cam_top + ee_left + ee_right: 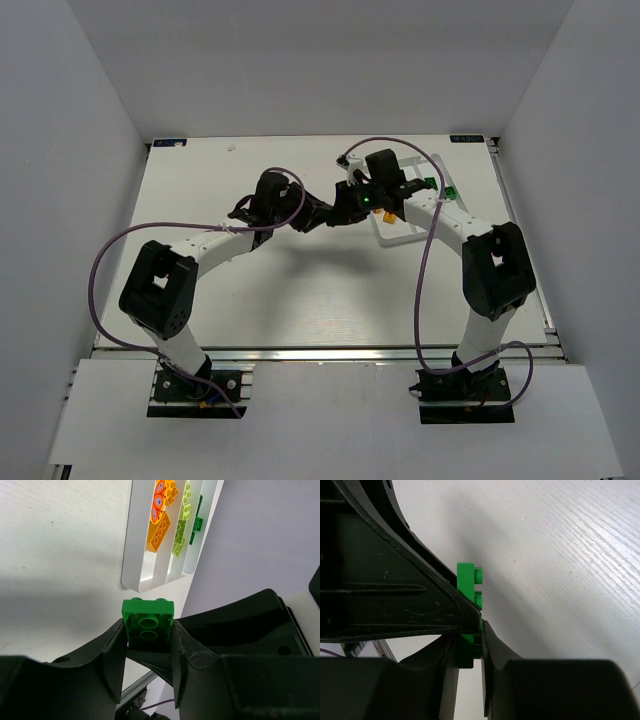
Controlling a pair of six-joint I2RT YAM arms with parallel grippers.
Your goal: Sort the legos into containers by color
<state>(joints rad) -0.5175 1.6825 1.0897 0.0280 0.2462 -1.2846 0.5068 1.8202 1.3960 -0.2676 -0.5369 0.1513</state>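
Item: one green brick, held off the table, just short of the near end of the white tray. The left wrist view shows its hollow underside gripped by the sides in the left claw. The right wrist view shows it edge-on, studs facing sideways, with the right claw closed narrowly on one end. The left wrist view shows the tray contents: orange bricks in one outer compartment, yellow-green bricks in the middle one, dark green bricks in the other outer one. From the top view, both arms meet over the tray's left edge and hide part of the tray.
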